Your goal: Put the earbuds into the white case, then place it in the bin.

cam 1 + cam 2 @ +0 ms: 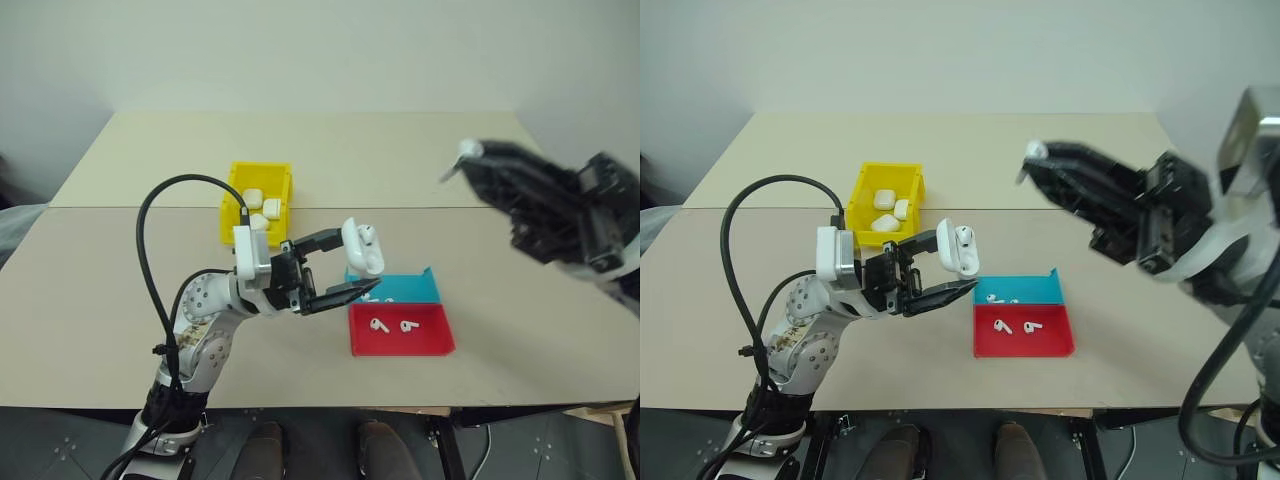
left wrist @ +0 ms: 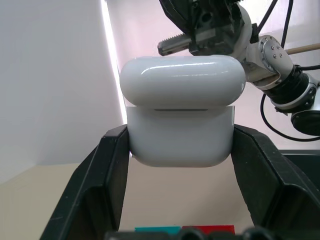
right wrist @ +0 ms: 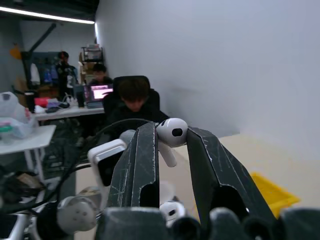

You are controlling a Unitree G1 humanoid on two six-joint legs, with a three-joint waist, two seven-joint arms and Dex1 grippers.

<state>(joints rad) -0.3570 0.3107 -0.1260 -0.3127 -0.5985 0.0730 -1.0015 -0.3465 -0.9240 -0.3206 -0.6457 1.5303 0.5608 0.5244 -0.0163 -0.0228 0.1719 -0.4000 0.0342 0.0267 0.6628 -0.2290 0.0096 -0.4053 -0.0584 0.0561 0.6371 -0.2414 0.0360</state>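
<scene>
1. The white case (image 1: 958, 250) is held up in the air above the table (image 1: 120, 290), over the spot between the bin and the two trays, gripped by the left gripper (image 1: 940, 268). Its lid is flipped open and leans away to one side, and one earbud sits in the open body. In the head views its long axis runs roughly upright with a slight tilt, the open mouth facing up and toward the right arm.
2. The left gripper's black fingers (image 2: 107, 165) press on the two opposite side faces of the case body, closed tightly around it.
3. A second earbud (image 3: 171, 134) is pinched between the right gripper's (image 1: 470, 160) fingers, which stand narrowly apart with only the bud between them; its round head sits at the fingertips and its stem points down and away from the fingers. This gripper is raised well to the right of the case, pointing toward it.
4. The bin (image 1: 232, 195) stands on the table behind the held case, holding several closed white cases (image 1: 262, 212).
5. The teal tray (image 1: 410, 290) lies just right of the left gripper, with small white earbuds at its near edge.
6. The red tray (image 1: 400, 345) touches the teal one on its near side and holds two loose earbuds (image 1: 392, 325).
7. No readable writing or brand shows on any item.
</scene>
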